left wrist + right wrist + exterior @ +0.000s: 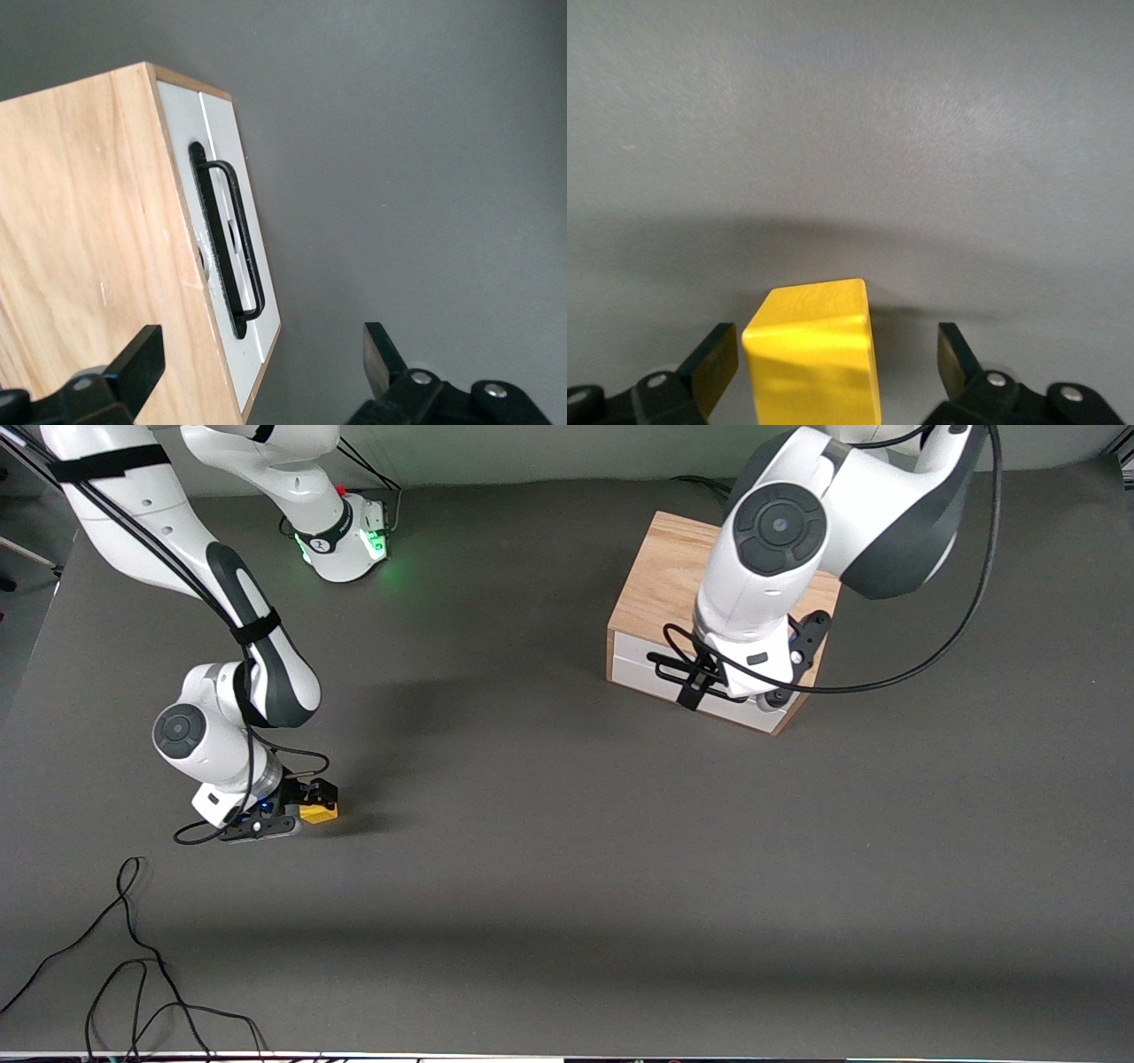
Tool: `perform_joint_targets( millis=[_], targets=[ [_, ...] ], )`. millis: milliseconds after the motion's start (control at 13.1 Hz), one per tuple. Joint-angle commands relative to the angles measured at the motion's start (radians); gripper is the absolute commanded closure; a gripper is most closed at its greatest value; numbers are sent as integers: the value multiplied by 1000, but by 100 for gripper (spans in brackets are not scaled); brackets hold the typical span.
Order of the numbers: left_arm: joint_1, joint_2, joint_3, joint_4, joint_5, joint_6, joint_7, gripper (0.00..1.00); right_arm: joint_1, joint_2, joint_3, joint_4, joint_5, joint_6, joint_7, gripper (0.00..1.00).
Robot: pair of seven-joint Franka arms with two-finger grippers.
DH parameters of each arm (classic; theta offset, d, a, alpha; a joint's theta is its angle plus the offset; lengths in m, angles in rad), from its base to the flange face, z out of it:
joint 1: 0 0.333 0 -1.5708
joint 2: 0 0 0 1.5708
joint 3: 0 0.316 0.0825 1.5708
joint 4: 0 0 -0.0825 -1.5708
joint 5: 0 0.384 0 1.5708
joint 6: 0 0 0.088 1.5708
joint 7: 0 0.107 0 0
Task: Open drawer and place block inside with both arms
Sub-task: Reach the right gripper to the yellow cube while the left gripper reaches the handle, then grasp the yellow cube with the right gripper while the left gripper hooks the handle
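The yellow block (321, 811) (815, 354) rests on the grey table toward the right arm's end. My right gripper (306, 806) (833, 359) is low around it and open, one finger on each side, with gaps to the block. The white drawer (638, 671) (221, 168) with its black handle (248, 257) is closed in the wooden cabinet (660, 576) (80, 230). My left gripper (709, 682) (261, 354) hangs open over the cabinet's front edge, one finger above the wooden top, the other above the table in front of the drawer.
Loose black cables (133, 957) lie on the table near the front camera at the right arm's end. The right arm's green-lit base (354, 540) stands farther from the front camera than the block. Bare grey table (567, 850) lies between block and cabinet.
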Motion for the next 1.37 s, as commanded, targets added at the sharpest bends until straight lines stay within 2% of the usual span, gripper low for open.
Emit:
perform_joint_targets(
  millis=[0,228,533,989,1065,1217,1293],
  targets=[
    [-16,-19,13,-40,-8,15,-89,0,3,25,19,-1,-6,23,-22,0],
    [-16,-20,13,-107,-7,45,-103,0,2,21,19,-3,-6,16,-28,0],
    [-16,-39,13,-253,-1,194,-135,0,0,13,19,-3,-6,-12,-34,5],
    [-17,-28,13,-348,-1,299,-166,0,0,13,19,3,-6,-14,-33,8],
    [-20,-24,13,-364,-1,322,-169,0,0,11,19,3,-6,-14,-34,16],
    [-32,-13,13,-393,2,371,-186,0,2,11,19,5,-6,-14,-34,39],
    [-34,-7,13,-399,4,384,-186,0,2,11,19,8,-6,-14,-34,48]
  ],
)
